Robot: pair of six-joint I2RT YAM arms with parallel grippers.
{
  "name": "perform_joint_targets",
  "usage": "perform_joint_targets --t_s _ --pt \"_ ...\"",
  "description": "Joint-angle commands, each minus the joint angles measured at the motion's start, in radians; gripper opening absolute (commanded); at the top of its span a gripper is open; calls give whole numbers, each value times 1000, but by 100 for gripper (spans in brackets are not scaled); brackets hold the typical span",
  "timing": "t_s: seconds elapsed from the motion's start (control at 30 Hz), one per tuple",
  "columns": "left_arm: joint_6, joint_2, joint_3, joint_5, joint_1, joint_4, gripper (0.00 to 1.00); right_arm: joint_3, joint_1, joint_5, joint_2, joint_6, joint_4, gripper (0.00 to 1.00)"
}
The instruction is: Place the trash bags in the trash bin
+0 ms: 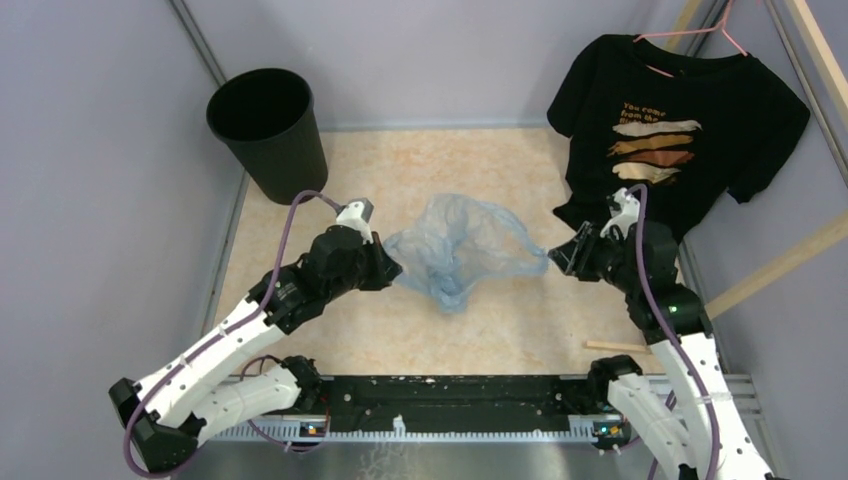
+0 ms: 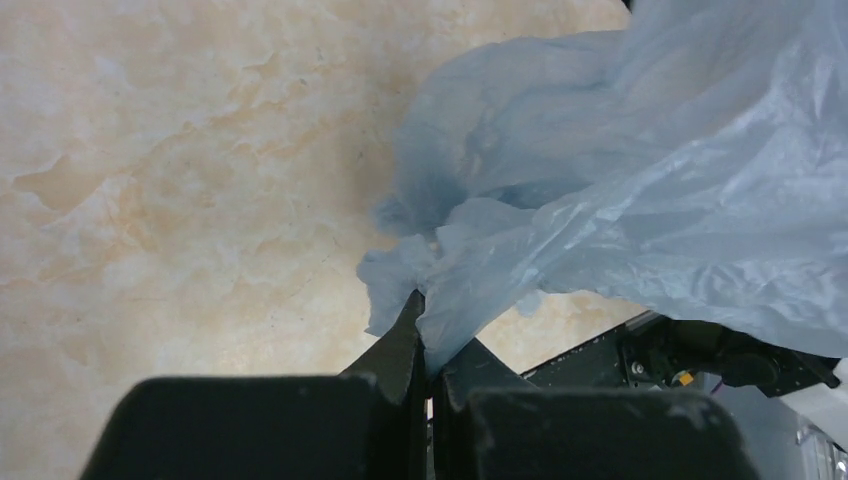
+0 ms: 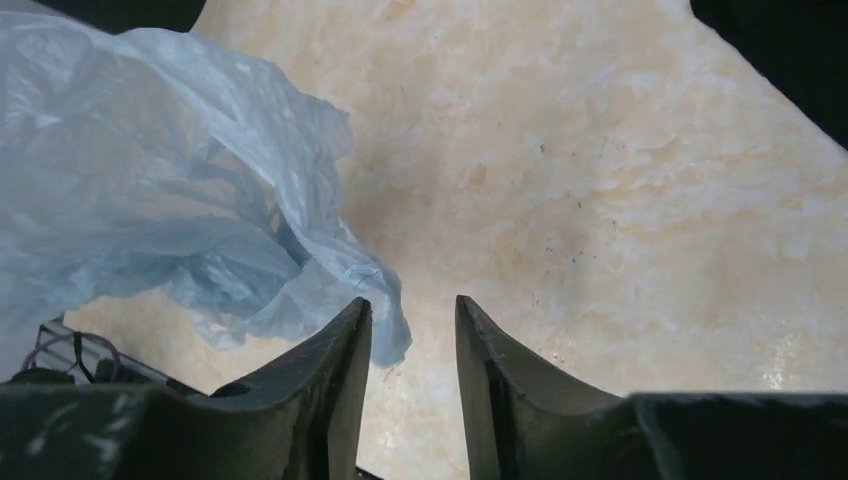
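Observation:
The light-blue translucent trash bag hangs in the air over mid-table between both arms. My left gripper is shut on the bag's left edge; in the left wrist view the plastic runs down between the closed jaws. My right gripper is open at the bag's right tip; in the right wrist view the bag's corner hangs just inside the left finger, with a gap between the jaws. The round black trash bin stands upright at the back left, apart from both grippers.
A black printed T-shirt hangs on a pink hanger at the back right, just behind my right arm. Grey walls close in both sides. A wooden stick lies near the right base. A black rail runs along the near edge.

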Motion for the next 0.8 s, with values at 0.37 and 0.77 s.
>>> perform_joint_targets --t_s 0.37,0.77 --pt "-92 -76 -145 80 6 89 0 153 71 -453 106 -93 34 85" --pt "-91 -65 -132 107 8 93 0 103 635 -143 394 0 437 88"
